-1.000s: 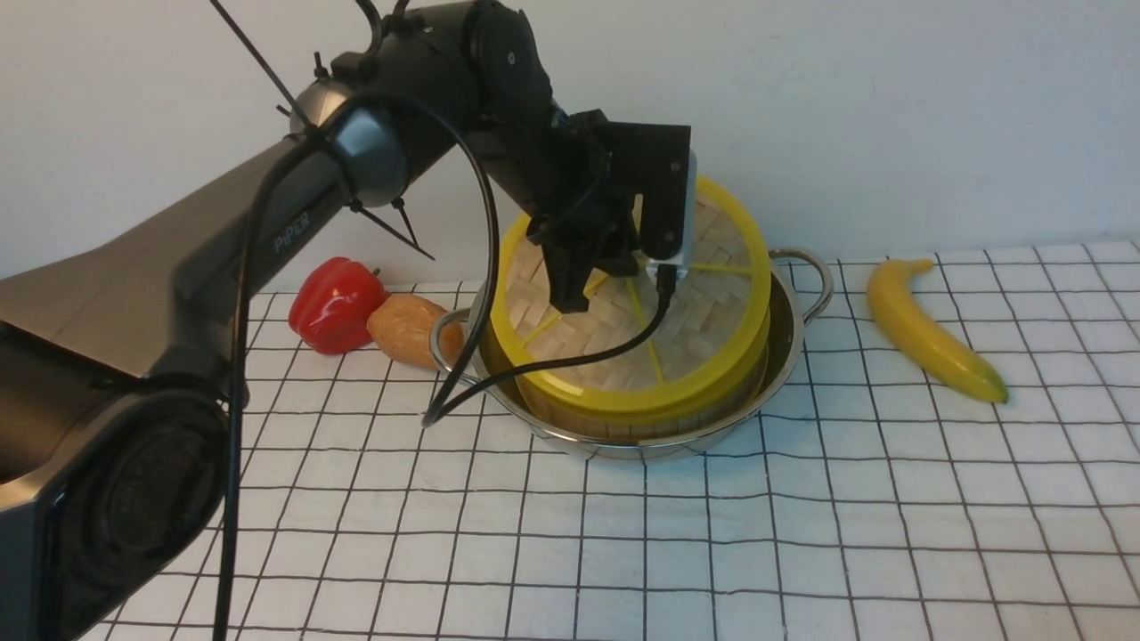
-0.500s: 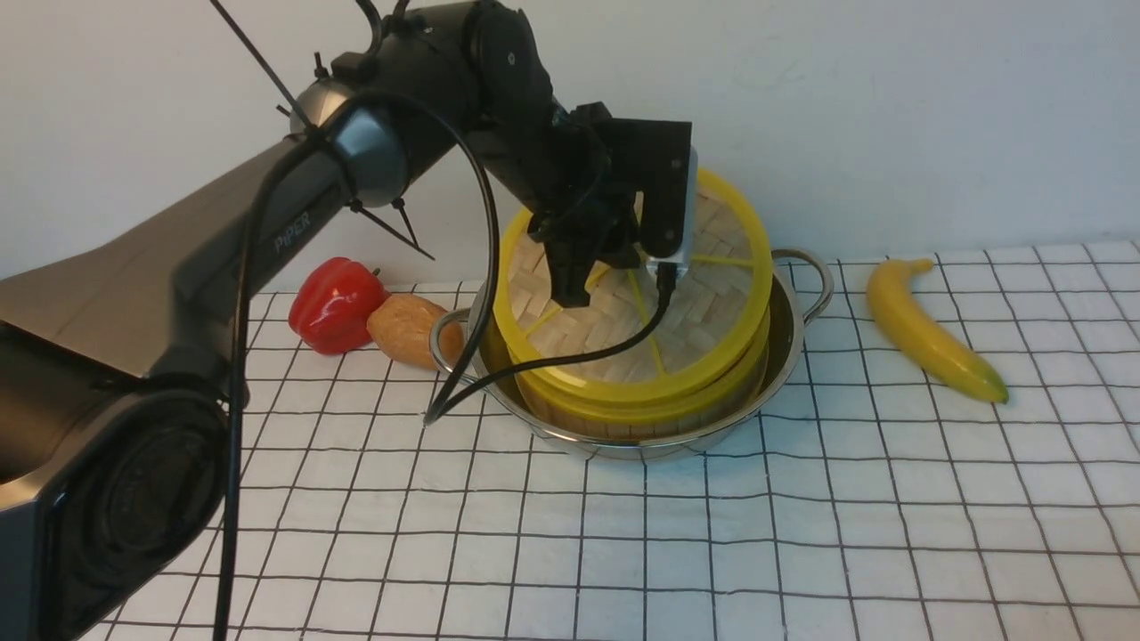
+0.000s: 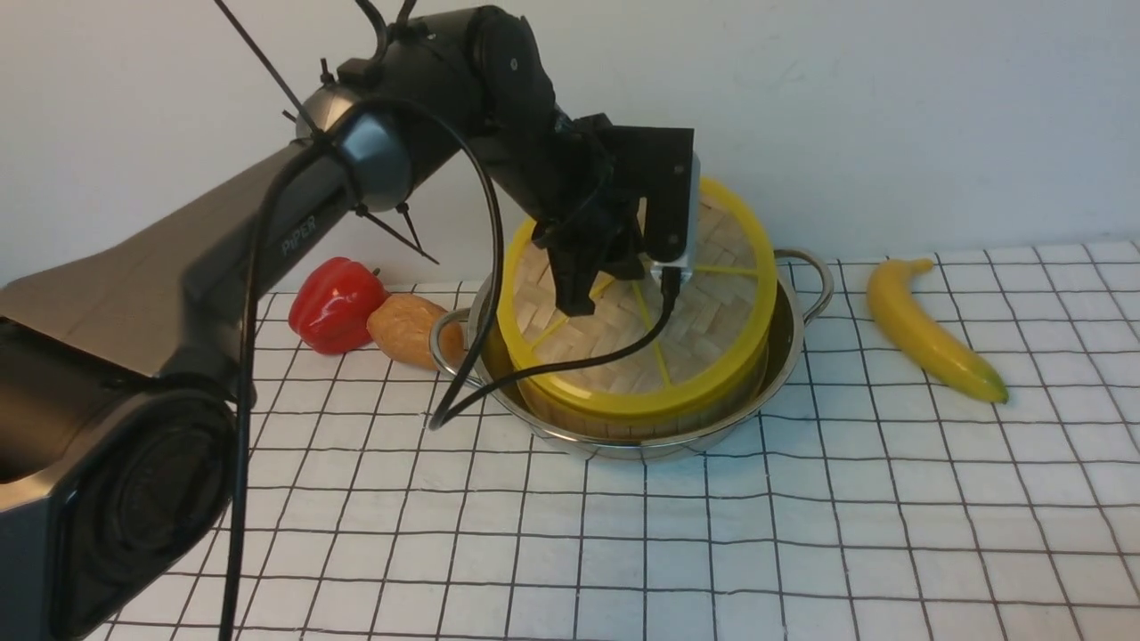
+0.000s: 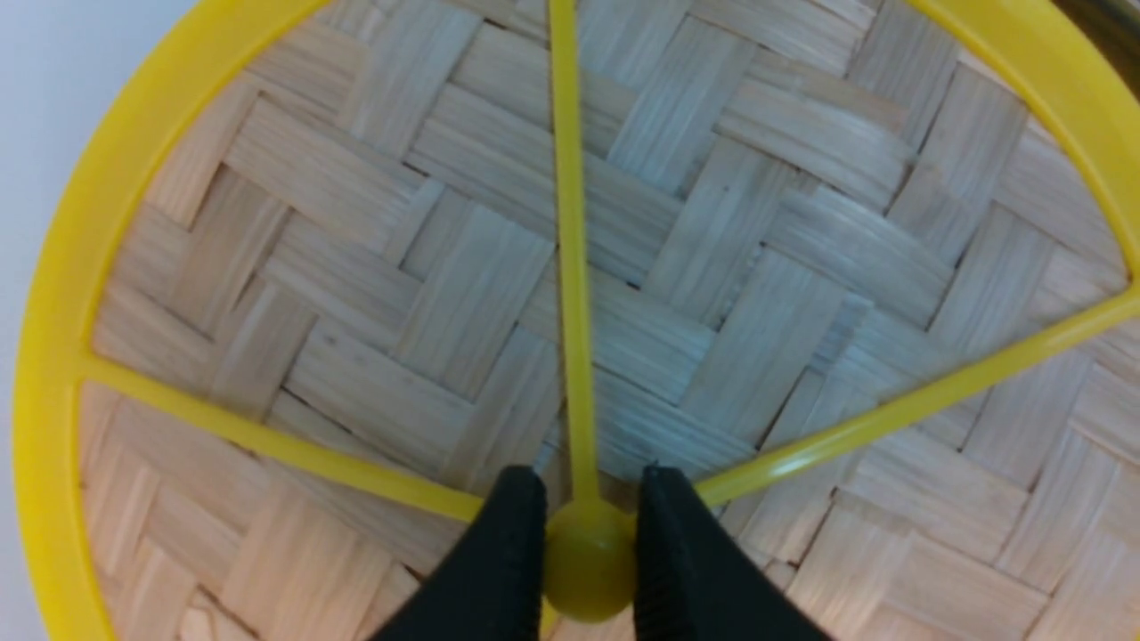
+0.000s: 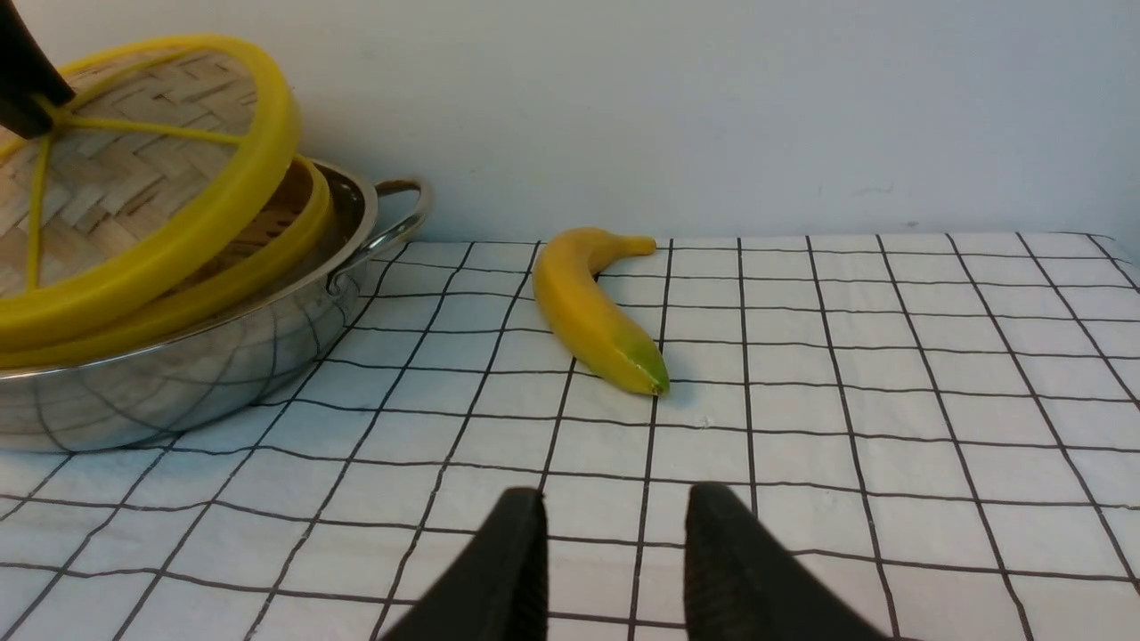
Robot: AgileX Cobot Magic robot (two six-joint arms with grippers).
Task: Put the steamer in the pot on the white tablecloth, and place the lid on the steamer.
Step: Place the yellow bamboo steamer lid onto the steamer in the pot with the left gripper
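The shiny pot (image 3: 795, 343) stands on the white tablecloth (image 3: 802, 534) with the bamboo steamer (image 3: 614, 421) inside it. The lid (image 3: 704, 329) leans tilted over the steamer, its near rim low on the steamer's rim and its far rim raised. My left gripper (image 3: 579, 298) is shut on the lid's yellow centre knob (image 4: 588, 570), with one black finger on each side of it. In the right wrist view, my right gripper (image 5: 616, 494) hangs open and empty over the cloth, right of the pot (image 5: 223, 365), the lid (image 5: 178, 240) and the steamer (image 5: 298, 236).
A yellow banana (image 3: 926, 329) lies on the cloth right of the pot. A red pepper (image 3: 334, 303) and a brown potato (image 3: 405, 329) sit left of it, next to the pot's handle. A pale wall stands close behind.
My left gripper and the tilted lid have shifted slightly right over the steamer. The lid's near rim rose a little, then came back down. The right gripper shows no change.
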